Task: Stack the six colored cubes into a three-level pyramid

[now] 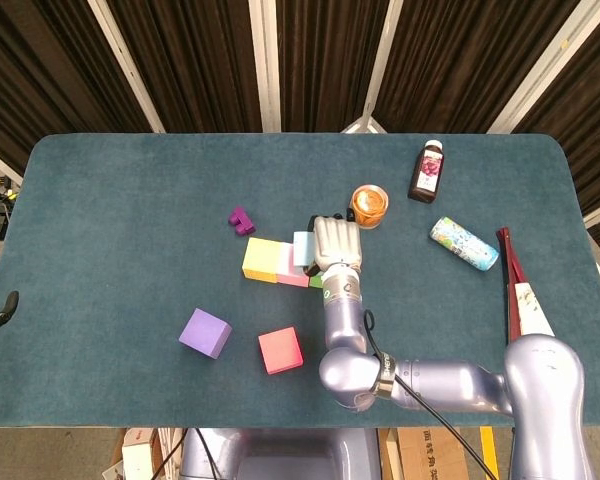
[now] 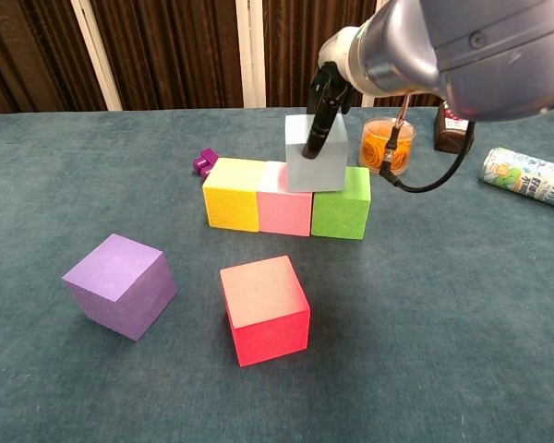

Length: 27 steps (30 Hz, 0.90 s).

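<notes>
Light-blue cube [image 1: 302, 247] sits beside my right hand [image 1: 335, 243] in the head view, right of the yellow cube [image 1: 263, 258]. Chest view: my fingers [image 2: 318, 129] grasp it atop the pink cube [image 2: 285, 205] and green cube [image 2: 342, 208].

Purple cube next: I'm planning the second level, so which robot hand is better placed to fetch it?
Probably the right robot hand: it's over the table on the light blue cube, though the purple cube lies far left. The left is visible only at the table's left edge.
</notes>
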{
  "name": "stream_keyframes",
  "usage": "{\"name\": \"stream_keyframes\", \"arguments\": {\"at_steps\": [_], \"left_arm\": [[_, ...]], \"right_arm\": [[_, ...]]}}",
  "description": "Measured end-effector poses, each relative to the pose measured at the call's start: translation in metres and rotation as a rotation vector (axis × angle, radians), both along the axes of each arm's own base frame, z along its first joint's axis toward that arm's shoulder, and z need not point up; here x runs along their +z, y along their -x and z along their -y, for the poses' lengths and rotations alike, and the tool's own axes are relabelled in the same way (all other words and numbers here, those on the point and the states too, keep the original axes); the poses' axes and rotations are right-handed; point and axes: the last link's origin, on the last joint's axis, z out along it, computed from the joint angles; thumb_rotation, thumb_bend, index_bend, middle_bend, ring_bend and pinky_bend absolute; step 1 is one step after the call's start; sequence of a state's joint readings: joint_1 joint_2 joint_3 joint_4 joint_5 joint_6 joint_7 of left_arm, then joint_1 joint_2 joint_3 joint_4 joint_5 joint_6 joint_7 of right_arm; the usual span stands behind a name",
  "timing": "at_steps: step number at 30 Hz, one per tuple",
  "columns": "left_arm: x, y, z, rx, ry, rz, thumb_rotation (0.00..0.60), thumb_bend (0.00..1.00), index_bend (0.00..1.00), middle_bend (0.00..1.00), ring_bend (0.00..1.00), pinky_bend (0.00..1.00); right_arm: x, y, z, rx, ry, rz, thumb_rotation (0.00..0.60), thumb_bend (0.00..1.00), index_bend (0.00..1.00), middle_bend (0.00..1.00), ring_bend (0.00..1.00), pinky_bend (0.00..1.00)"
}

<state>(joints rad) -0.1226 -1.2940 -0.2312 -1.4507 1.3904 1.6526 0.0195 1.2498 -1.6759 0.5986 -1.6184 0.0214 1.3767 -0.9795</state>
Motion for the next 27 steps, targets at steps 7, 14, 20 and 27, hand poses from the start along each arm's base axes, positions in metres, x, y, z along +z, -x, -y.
{"name": "stream_keyframes", "arguments": {"at_steps": [7,14,20,27], "left_arm": [[-0.0002,0.0000,-0.0002,0.000,0.002,0.001,0.600,0.33,0.07,0.02,0.00,0.00],[0.0005,0.0005,-0.0006,0.002,0.001,0.005,0.600,0.33,0.07,0.02,0.00,0.00],[0.0027,0.0017,-0.0014,0.006,-0.001,0.011,0.600,0.33,0.07,0.02,0.00,0.00],[0.0033,0.0020,-0.0015,0.006,0.001,0.015,0.600,0.33,0.07,0.02,0.00,0.00]], "right_arm": [[0.0004,-0.0019,-0.0012,-0.002,0.007,-0.005,0.600,0.20,0.36,0.34,0.20,0.00],[0.0005,-0.0034,-0.0026,-0.013,0.024,-0.006,0.600,0.20,0.36,0.34,0.20,0.00],[-0.0014,-0.0055,-0.0043,-0.035,0.041,-0.008,0.600,0.20,0.36,0.34,0.20,0.00],[-0.0051,-0.0069,-0.0064,-0.049,0.029,-0.014,0.600,0.20,0.36,0.34,0.20,0.00]]}}
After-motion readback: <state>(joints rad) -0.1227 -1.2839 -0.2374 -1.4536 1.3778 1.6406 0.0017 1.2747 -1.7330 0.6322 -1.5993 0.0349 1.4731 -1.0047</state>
